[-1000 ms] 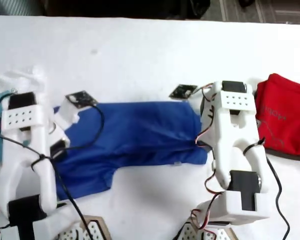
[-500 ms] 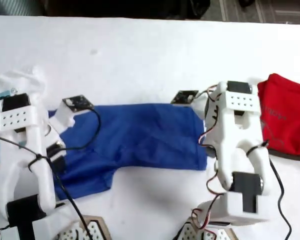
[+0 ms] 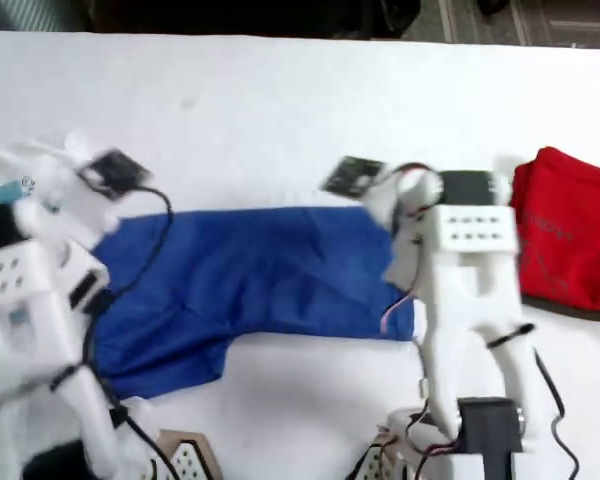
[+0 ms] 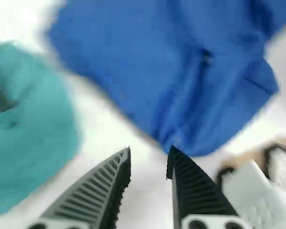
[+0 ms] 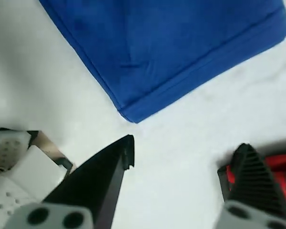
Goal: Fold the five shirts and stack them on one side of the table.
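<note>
The blue shirt [image 3: 270, 275] lies flat on the table [image 3: 280, 110], long axis running arm to arm, so you've got one end each. Right gripper [image 5: 186, 145] is spread wide & empty, w/ the hem corner just ahead. Left gripper [image 4: 148, 157] shows a narrow gap, holding nothing, near the sleeve end, teal shirt [image 4: 24, 119] beside it. Red shirt [image 3: 570, 235] sits folded past the right arm.
</note>
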Available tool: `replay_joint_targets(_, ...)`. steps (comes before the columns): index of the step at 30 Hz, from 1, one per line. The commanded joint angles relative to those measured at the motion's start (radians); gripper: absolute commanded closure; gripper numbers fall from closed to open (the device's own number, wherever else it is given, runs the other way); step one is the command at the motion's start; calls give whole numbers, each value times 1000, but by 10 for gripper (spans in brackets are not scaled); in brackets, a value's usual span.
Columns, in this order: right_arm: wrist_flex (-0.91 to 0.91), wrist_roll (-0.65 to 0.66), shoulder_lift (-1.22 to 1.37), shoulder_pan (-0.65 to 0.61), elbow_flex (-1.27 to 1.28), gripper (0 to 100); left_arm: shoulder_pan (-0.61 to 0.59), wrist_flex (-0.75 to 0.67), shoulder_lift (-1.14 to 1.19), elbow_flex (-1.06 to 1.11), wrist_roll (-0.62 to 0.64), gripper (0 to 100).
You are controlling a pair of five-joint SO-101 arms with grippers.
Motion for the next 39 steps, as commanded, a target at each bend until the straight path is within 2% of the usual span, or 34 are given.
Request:
replay_joint_targets(1, -41, -153, -33, -191, -3, 861, -68, -61, -122, -55, 143, 980)
replay_joint_targets(3, -101, -232, -33, -302, -5, 992, -117, -78, -166, -38, 210, 966)
replay_joint_targets(6, -194, -382, -31, -429, 2, 945, -206, -104, -220, -9, 299, 976)
replay_joint_targets(9, -298, -506, 25, -547, 0, 982, -289, -112, -265, 25, 381, 976)
replay_joint_targets(16, -452, -750, 291, -716, -80, 971, -386, -107, -374, 51, 413, 976)
replay_joint_targets(25, -435, -781, 667, -783, -499, 971, -415, -103, -542, 52, 414, 976)
replay_joint_targets(29, -404, -858, 834, -788, -683, 971, -414, -72, -593, 55, 414, 976)
replay_joint_targets(33, -278, -839, 967, -848, -835, 971, -414, -75, -631, 120, 414, 976)
replay_joint_targets(39, 21, -740, 1063, -915, -896, 980, -415, -77, -691, 137, 410, 976)
